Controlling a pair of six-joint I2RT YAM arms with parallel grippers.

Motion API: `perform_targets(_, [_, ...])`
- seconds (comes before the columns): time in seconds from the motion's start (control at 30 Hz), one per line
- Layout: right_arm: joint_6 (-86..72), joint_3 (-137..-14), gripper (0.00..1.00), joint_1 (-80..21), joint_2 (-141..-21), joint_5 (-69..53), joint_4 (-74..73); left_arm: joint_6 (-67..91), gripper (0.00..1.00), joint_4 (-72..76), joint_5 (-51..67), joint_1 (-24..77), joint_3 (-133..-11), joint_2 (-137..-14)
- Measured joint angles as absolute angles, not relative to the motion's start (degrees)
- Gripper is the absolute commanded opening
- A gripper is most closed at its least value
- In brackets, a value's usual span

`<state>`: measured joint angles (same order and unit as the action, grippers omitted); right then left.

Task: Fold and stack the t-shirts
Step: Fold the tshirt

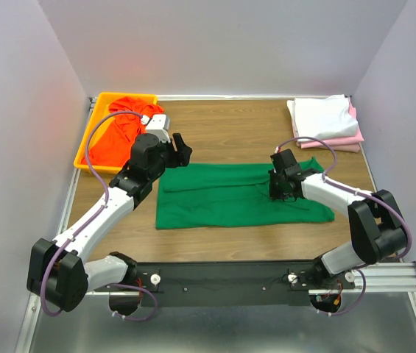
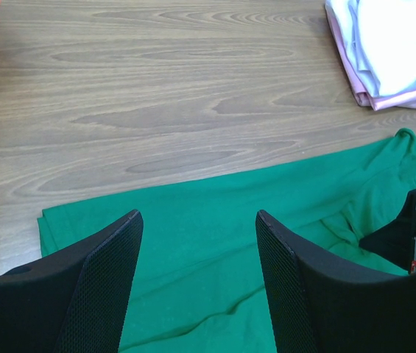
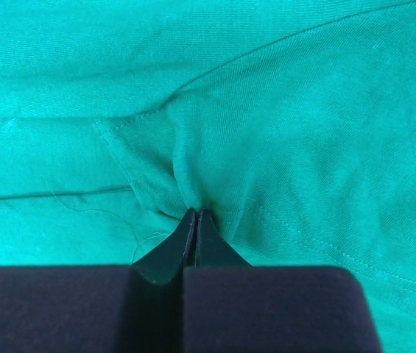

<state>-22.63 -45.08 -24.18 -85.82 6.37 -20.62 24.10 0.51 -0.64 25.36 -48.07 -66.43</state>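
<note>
At the middle of the surface (image 1: pixel 222 125) we see the green shirt (image 1: pixel 222 198) spread flat. On its right half our right tool (image 3: pixel 195 215) pinches a fold of it; over its far left edge our left tool (image 2: pixel 197 216) hangs wide open, empty.

Left tool (image 2: pixel 197 215) wide, right tool (image 3: pixel 195 212) pinched.

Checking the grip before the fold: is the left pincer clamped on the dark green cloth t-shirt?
No, the left pincer stands wide open over the dark green cloth t-shirt, pinching nothing.
</note>
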Motion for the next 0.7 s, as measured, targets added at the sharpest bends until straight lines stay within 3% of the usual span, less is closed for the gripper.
perform_targets(0.7, [-22.94,-45.54,0.00,-24.18,-80.64,-4.01,-20.75,23.79,0.71,-0.19,-1.28,25.36,-48.07,-67.20])
